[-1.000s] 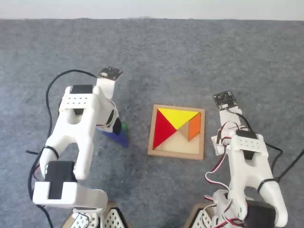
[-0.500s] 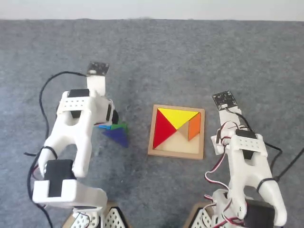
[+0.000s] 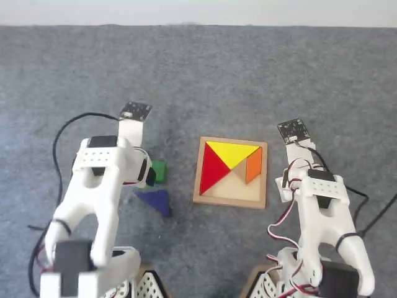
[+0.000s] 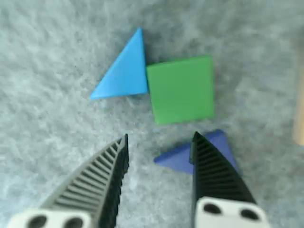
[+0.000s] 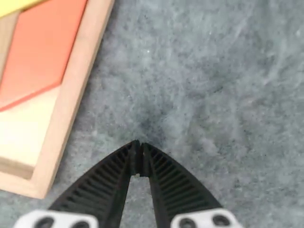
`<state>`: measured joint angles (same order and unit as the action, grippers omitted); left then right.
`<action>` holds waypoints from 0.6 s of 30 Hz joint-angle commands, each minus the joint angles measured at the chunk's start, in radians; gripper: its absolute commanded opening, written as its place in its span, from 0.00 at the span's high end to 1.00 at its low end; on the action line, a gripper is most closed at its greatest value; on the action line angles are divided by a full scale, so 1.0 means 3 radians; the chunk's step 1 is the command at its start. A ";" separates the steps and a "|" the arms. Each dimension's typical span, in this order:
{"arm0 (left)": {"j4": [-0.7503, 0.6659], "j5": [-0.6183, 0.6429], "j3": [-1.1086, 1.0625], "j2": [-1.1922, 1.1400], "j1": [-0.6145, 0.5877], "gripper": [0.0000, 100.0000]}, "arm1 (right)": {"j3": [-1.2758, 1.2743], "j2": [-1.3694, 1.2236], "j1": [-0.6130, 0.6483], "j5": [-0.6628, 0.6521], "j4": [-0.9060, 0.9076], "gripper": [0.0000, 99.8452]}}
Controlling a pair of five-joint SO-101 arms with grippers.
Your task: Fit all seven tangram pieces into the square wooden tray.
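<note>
Released left jaws over dark blue triangle (image 4: 175, 159); green square (image 4: 180, 89) touching light blue triangle (image 4: 124, 71). Clenched, empty right jaws beside wooden tray (image 3: 229, 202) holding red, yellow, orange pieces.

Grey carpeted tabletop (image 3: 248, 68), pale strip (image 3: 198, 12) along far edge

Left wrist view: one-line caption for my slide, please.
Left gripper, jaws open, by the dark blue triangle piece; green square piece touches light blue triangle piece.

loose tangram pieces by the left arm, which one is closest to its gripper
The dark blue triangle, partly hidden by the open left gripper; the green square and light blue triangle lie farther out.
</note>
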<state>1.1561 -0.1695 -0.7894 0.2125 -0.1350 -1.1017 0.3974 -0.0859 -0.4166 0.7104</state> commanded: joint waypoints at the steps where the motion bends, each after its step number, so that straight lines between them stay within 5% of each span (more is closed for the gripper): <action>1: 0.0230 0.0066 0.0028 0.0486 0.0276 0.80 | 0.0179 -0.0038 -0.0023 -0.0020 -0.0043 0.99; 18: 0.0097 0.0409 0.0831 -0.1141 0.0322 0.76 | 0.0174 -0.0038 -0.0023 -0.0020 -0.0043 0.99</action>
<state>1.2006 -0.0545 -0.5992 -0.0882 -0.0460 -1.1017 0.3974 -0.0859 -0.4166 0.7104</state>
